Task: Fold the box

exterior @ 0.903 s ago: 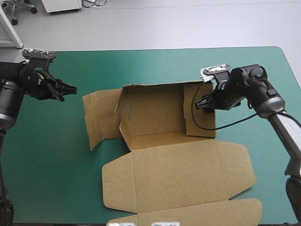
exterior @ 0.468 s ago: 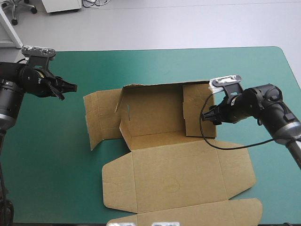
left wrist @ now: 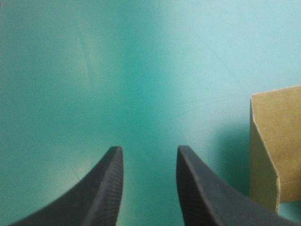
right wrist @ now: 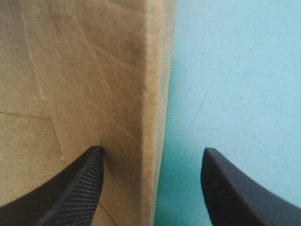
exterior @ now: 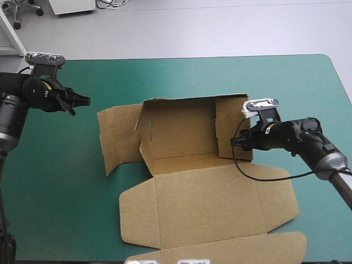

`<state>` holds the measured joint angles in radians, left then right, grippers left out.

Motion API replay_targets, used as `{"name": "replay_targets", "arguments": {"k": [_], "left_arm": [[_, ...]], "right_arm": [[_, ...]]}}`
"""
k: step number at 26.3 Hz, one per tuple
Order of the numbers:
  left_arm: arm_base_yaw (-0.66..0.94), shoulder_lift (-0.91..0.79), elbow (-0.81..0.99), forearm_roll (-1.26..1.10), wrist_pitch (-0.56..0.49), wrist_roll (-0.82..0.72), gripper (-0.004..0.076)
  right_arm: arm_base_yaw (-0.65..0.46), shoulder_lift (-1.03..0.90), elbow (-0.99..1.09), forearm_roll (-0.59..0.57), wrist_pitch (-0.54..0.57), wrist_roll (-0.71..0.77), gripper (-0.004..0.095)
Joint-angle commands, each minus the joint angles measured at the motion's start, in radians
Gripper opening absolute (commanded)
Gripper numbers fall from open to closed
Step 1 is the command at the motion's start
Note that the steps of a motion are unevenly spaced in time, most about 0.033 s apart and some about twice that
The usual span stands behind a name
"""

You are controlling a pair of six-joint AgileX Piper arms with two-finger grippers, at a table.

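Roughly halfway: the box (exterior: 181, 165) has its far wall (exterior: 176, 124) and right wall (exterior: 228, 118) up, left flap (exterior: 118, 137) and lid (exterior: 209, 212) flat. The right gripper (exterior: 235, 141) straddles that right wall, unclenched; the left gripper (exterior: 82, 102) spread, idle.

The right hand (right wrist: 151, 151) has its black fingers (right wrist: 75, 193) wide apart, astride a raised wall of the brown box (right wrist: 84, 70). One finger is close against the board's face (whether it touches is hard to tell). The other is over the teal-green bench (right wrist: 235, 70). The wall's pale cut edge runs ahead between them.
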<state>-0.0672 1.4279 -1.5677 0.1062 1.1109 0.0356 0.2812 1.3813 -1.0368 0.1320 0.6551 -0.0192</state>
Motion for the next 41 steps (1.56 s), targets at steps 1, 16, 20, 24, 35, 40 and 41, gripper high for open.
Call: {"name": "replay_targets", "arguments": {"k": [1, 16, 20, 24, 35, 40, 41], "left_arm": [[-0.003, -0.037, -0.031, 0.000, -0.057, 0.001, 0.0272], [-0.003, -0.035, -0.031, 0.025, -0.059, 0.001, 0.0272], [-0.003, -0.035, -0.031, 0.070, -0.070, 0.001, 0.0238], [-0.003, -0.035, -0.031, 0.068, -0.058, 0.001, 0.0238], [-0.003, -0.035, -0.031, 0.057, -0.034, 0.001, 0.0238], [-0.003, -0.035, -0.031, 0.048, -0.030, 0.001, 0.0238], [-0.003, -0.035, -0.031, 0.045, -0.030, 0.001, 0.0238]], "right_arm": [[0.002, -0.002, -0.005, 0.015, -0.102, -0.012, 0.0561], [0.002, 0.064, -0.121, 0.014, -0.022, -0.003, -0.0016], [0.002, 0.064, -0.333, 0.008, 0.238, 0.045, -0.0016], [0.002, 0.073, -0.473, 0.001, 0.372, 0.090, -0.0016], [0.002, 0.250, -0.723, 0.019, 0.594, 0.168, -0.0015], [0.002, 0.325, -0.721, 0.007, 0.594, 0.200, -0.0015], [0.002, 0.338, -0.721, 0.017, 0.596, 0.201, -0.0015]]}}
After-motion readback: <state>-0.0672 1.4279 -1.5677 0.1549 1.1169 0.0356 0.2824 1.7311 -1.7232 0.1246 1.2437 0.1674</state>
